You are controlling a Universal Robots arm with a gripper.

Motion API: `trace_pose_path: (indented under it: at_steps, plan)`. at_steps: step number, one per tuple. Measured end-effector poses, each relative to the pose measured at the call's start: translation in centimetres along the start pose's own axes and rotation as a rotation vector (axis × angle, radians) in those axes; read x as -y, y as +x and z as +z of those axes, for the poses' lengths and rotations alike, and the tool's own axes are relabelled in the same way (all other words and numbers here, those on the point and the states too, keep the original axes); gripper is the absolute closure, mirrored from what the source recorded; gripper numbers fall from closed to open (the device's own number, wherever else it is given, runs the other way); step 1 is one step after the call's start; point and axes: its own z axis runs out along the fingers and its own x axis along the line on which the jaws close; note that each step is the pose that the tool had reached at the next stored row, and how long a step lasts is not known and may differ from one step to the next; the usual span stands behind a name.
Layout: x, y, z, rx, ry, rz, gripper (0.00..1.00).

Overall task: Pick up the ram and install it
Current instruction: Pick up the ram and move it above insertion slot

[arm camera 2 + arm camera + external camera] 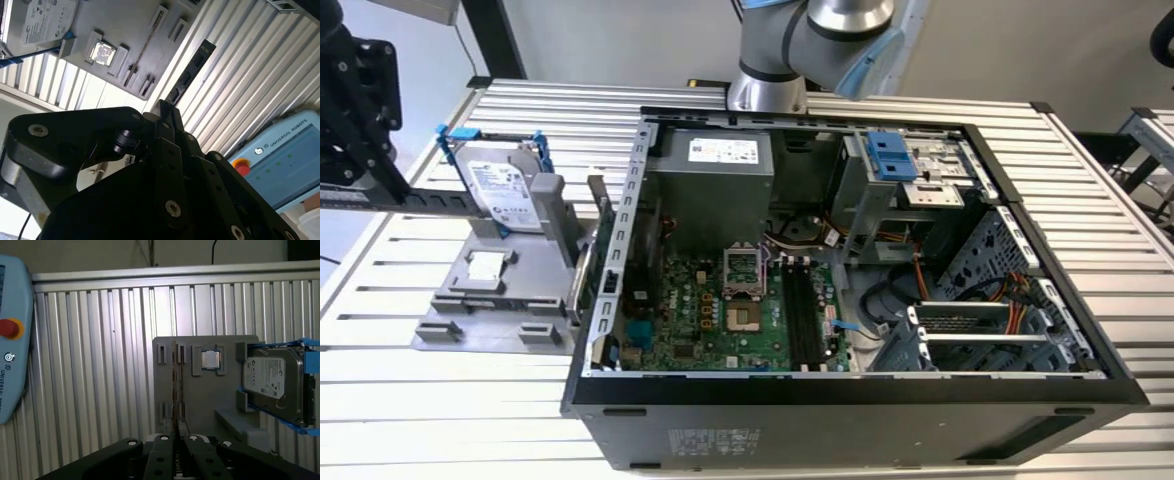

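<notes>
Over the ribbed table (90,365), we see the gripper (175,437) pinching the ram (189,72), lifted, we think; fitting it into the computer (854,420) is left.

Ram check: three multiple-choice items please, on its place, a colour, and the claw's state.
1. Where is the ram? A in the claw; B on the hard drive; C inside the computer case.
2. The hard drive's frame is: A red; B blue; C yellow.
3. The claw is: A open; B shut on the ram; C shut on the hard drive.
1A, it juts from the claw in both wrist views, outside the computer case; 2B, blue rails edge the drive; 3B, the claw clamps the ram's faces.
</notes>
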Motion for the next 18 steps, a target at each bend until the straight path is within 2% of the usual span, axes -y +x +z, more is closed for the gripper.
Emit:
trace_pose_path:
  at_steps: [10,14,18]
  plan:
    - [0.00,0.00,-0.05,0.0000,0.0000,0.000,1.00]
    - [-0.01,-0.02,-0.34,-0.0001,-0.0001,0.000,1.00]
    - [-0.01,-0.01,-0.34,0.0000,0.0001,0.000,1.00]
